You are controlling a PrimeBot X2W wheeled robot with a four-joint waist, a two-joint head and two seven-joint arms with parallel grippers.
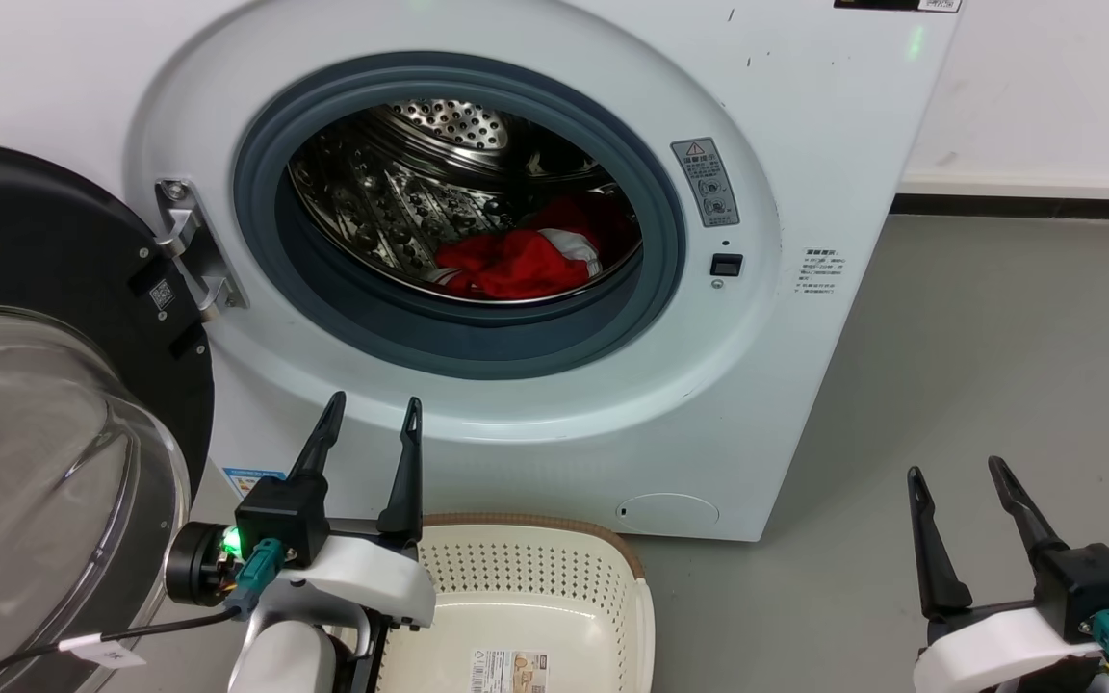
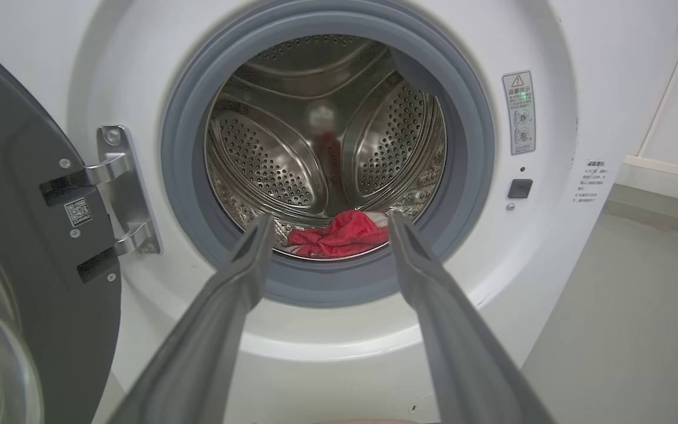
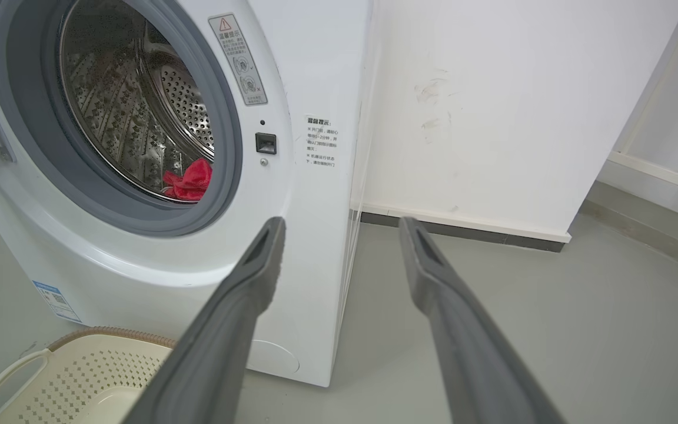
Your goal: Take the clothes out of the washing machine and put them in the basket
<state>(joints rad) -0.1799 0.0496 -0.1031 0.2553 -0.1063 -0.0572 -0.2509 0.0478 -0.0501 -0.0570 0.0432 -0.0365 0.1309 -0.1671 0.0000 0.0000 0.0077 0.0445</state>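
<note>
The white washing machine (image 1: 805,125) stands with its round door (image 1: 44,318) swung open to the left. Red clothes (image 1: 521,262) with white trim lie at the bottom of the steel drum; the clothes (image 2: 342,235) also appear in the left wrist view and the clothes (image 3: 189,179) in the right wrist view. The cream basket (image 1: 554,577) sits on the floor in front of the machine, with nothing in the part I see. My left gripper (image 1: 372,414) is open, below the drum opening and above the basket's left rim. My right gripper (image 1: 957,474) is open, off to the right over the floor.
Grey floor (image 1: 997,366) stretches to the right of the machine, bounded by a white wall (image 3: 492,106) with a dark skirting. The open door's glass bowl (image 1: 25,462) bulges out at my left, close to the left arm. A cable runs near the left wrist.
</note>
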